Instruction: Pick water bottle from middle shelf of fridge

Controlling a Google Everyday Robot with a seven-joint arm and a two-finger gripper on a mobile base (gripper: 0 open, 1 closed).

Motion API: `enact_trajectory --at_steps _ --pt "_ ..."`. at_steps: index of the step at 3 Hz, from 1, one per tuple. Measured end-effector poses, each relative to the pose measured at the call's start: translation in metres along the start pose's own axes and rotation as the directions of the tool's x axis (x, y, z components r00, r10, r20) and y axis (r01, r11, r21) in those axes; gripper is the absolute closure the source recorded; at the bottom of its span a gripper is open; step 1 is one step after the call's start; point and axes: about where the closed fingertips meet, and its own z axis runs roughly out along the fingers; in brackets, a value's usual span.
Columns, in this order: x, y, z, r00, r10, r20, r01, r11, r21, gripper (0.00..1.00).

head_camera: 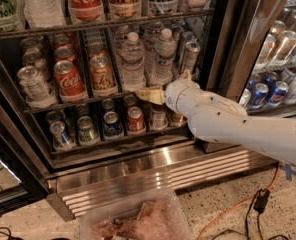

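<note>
Gripper (151, 95) at front rail of middle shelf (63, 106) in fridge (224, 44), on white arm (238, 126) reaching in from right; open. Water bottle (133, 61) upright on that shelf, just above and behind gripper, beside second bottle (164, 56), right of cans (68, 79).

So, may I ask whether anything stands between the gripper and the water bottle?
Nothing visible does: the gripper is at the front rail of the middle shelf, just below the water bottle.
</note>
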Motion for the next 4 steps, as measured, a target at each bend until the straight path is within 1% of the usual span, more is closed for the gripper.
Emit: enact_trajectory --at_steps 1,2,3,4 --pt "-0.005 -0.004 0.003 1.000 -0.011 0.025 0.010 0.9999 0.009 0.19" --pt "-0.007 -0.012 0.002 0.999 -0.024 0.042 0.023 0.9991 0.035 0.36" --pt "-0.010 -0.022 0.002 0.998 -0.042 0.056 0.038 0.9964 0.075 0.36" --pt "-0.017 -0.032 0.004 0.996 -0.045 0.077 0.036 0.9929 0.113 0.31"
